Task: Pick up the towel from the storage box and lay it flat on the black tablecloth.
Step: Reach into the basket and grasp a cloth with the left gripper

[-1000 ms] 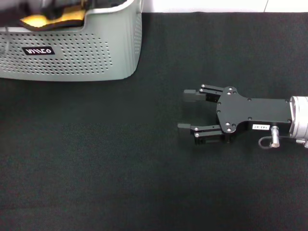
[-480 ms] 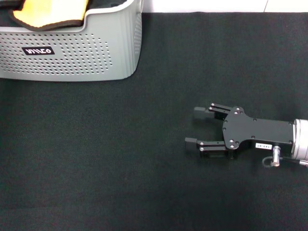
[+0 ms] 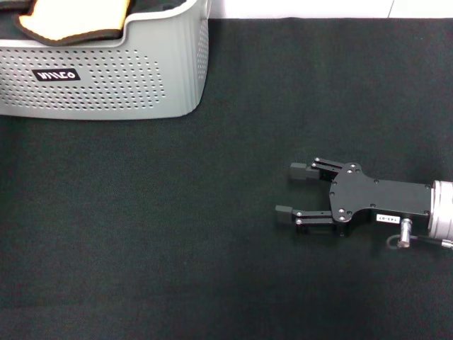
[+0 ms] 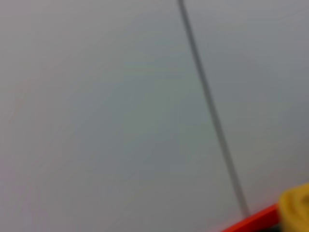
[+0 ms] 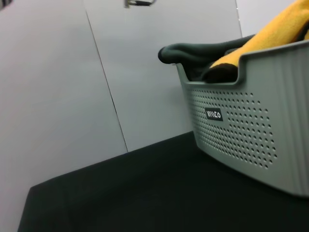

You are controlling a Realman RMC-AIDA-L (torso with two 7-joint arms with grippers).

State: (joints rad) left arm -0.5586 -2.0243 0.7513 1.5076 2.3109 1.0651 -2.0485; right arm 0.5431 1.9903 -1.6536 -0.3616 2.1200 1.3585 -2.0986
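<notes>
The storage box [image 3: 106, 78] stands at the far left of the black tablecloth [image 3: 177, 234]. A yellow-orange cloth with dark edging [image 3: 74, 18] lies folded in it; I cannot tell whether it is the towel. In the right wrist view the storage box [image 5: 251, 130] holds a dark grey fold of the towel [image 5: 203, 50] beside yellow-orange fabric [image 5: 270, 34], both rising over the rim. My right gripper [image 3: 289, 190] is open and empty, low over the tablecloth at the right, well apart from the box and pointing left. My left gripper is out of view.
A pale wall lies behind the table's far edge [image 3: 304, 17]. The left wrist view shows only a pale panel with a dark seam [image 4: 207, 106], a red strip and a blurred yellow shape [image 4: 295, 209] at its corner.
My right gripper has drawn back to the right and nearer the front, still open. A blurred dark shape over the box has left the view, and the yellow-orange cloth now lies flatter.
</notes>
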